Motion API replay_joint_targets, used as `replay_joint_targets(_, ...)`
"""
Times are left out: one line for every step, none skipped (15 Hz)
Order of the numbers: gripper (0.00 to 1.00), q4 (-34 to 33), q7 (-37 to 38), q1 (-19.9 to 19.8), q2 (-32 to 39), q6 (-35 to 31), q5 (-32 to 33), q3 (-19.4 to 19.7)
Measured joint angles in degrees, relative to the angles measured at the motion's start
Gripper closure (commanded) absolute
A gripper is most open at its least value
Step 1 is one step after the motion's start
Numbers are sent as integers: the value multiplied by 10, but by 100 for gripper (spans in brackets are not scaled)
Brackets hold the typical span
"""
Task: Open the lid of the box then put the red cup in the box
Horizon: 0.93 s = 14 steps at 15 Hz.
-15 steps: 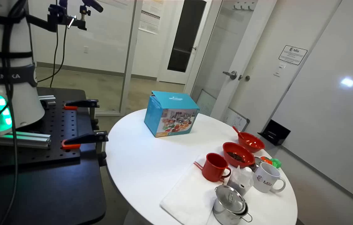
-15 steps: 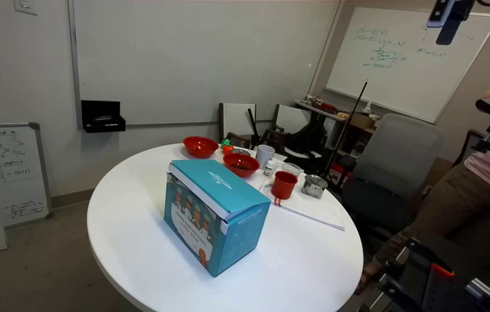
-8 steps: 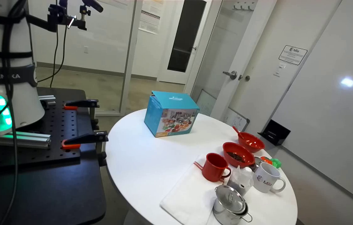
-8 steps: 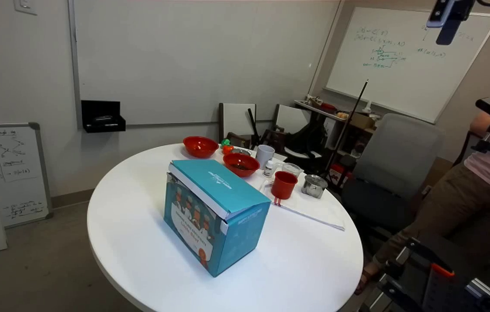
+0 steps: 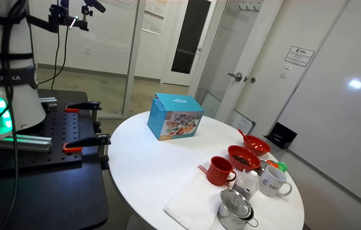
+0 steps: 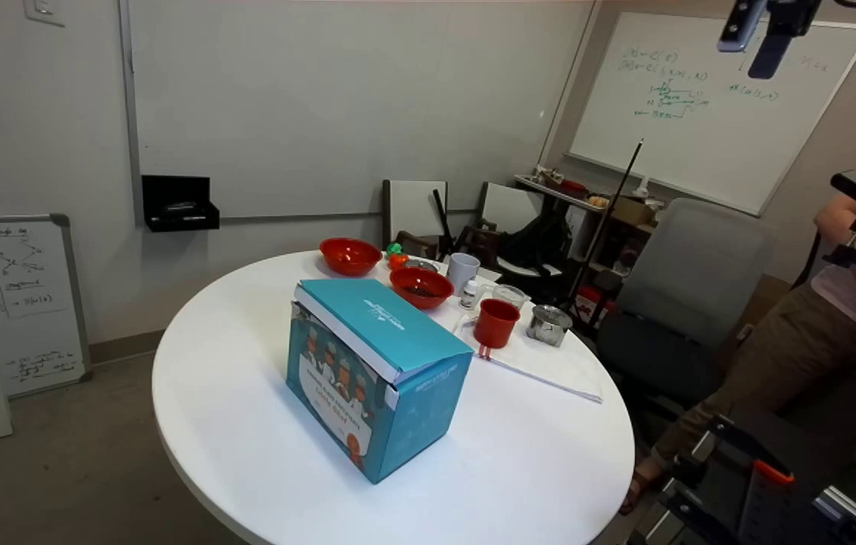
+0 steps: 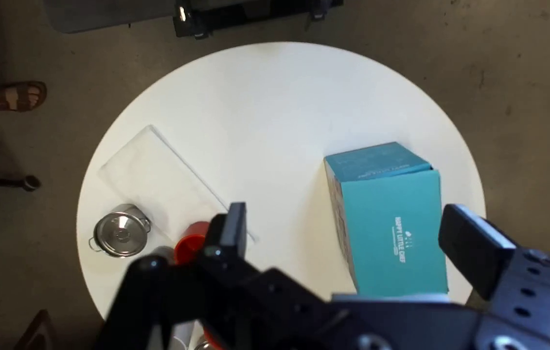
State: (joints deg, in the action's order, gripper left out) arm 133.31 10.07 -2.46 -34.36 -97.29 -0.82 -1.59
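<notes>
My end effector (image 7: 346, 233) hangs wide; in my wrist view the teal-blue cardboard box (image 7: 374, 163) sits at four o'clock (flat teal-blue lid (image 7: 416, 214) across its top), the glossy red handled cup (image 7: 189, 245) at eight.

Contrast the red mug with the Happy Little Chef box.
The Happy Little Chef box is larger than the red mug. The box is teal and printed; the mug is plain red. The box's lid covers its top; the mug is open. Both stand upright.
</notes>
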Motion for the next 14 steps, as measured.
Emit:
replay_joint_targets(0, 0, 30, -5, 11, -21, 1, -11)
replay_joint_targets(0, 0, 57, -9, 25, -42, 2, -22)
replay_joint_targets(0, 0, 83, -11, 42, -64, 4, -33)
replay_joint_targets(0, -1, 109, -13, 60, -83, 8, -43)
replay_joint_targets(0, -3, 132, -13, 80, -99, 15, -55)
replay_joint_targets(0, -6, 150, -13, 101, -112, 23, -67)
replay_joint_targets(0, -10, 164, -11, 124, -121, 31, -78)
replay_joint_targets(0, -17, 175, -8, 150, -125, 38, -91)
replay_joint_targets(0, -25, 184, -2, 177, -128, 43, -101)
replay_joint_targets(0, -35, 194, 5, 205, -129, 48, -110)
replay_joint_targets(0, -45, 206, 14, 235, -131, 56, -118)
replay_joint_targets(0, -55, 218, 25, 263, -131, 66, -125)
replay_joint_targets(0, -66, 232, 37, 292, -132, 79, -130)
replay_joint_targets(0, -75, 248, 50, 319, -136, 95, -133)
